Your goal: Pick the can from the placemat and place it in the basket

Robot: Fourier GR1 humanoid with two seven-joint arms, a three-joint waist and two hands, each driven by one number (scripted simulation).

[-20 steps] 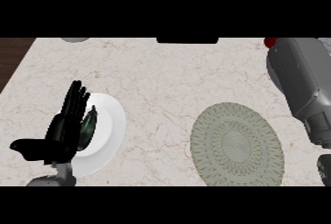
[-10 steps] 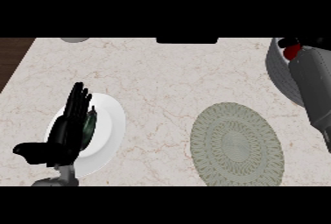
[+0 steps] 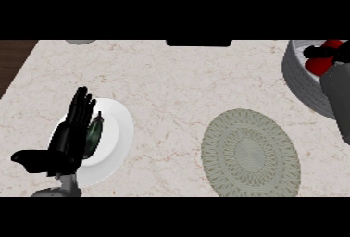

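Right hand: at the upper right of the head view, black fingers curled round the red can, grasping it. Only 2 patches of red showing, 1 above the fingers and 1 below. Held inside the outline of the grey basket, in its far part; cannot tell whether touching the basket's floor or hanging above it. Grey right forearm coming up along the right edge and covering part of the basket's rim.

Round grey-green placemat: flat on the pale marble counter, low and right of centre, well apart from the can and just beside the basket's lower edge.

Left hand: resting at the lower left, released, fingers straight and pointing up, thumb out to the left. Lies over the left part of 1 white plate. On the plate, a dark green thing, mostly hidden behind the fingers, too little showing to name.

Along the counter's far edge: 1 dark flat shape near the middle and 1 small grey shape to the left, both cut off.
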